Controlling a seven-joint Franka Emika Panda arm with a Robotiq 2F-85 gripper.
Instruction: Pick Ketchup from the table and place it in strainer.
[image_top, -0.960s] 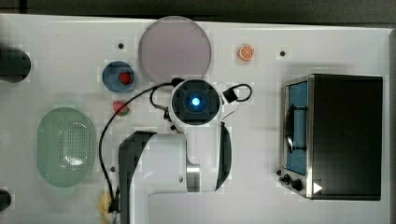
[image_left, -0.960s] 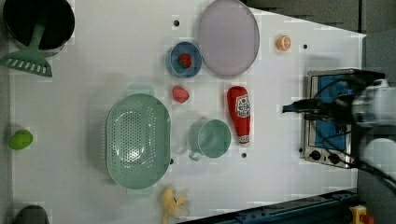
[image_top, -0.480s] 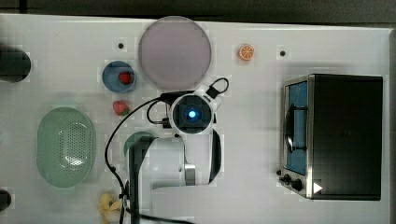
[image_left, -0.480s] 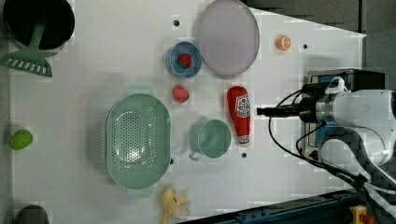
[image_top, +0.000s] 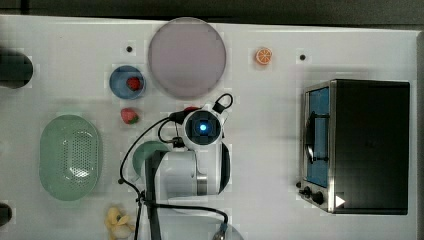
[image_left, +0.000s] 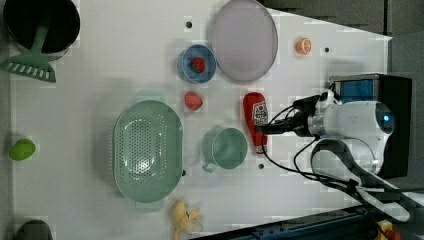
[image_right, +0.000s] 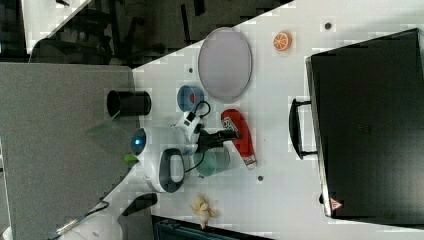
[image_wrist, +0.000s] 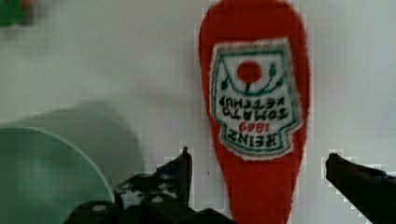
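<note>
Over the Ketchup, the spread, empty fingers have now come down from higher up.

In the top view the robot arm covers most of the Ketchup and part of the green cup. In the wrist view the Ketchup's cap end runs off the edge. The cup's handle cannot be seen there.
</note>
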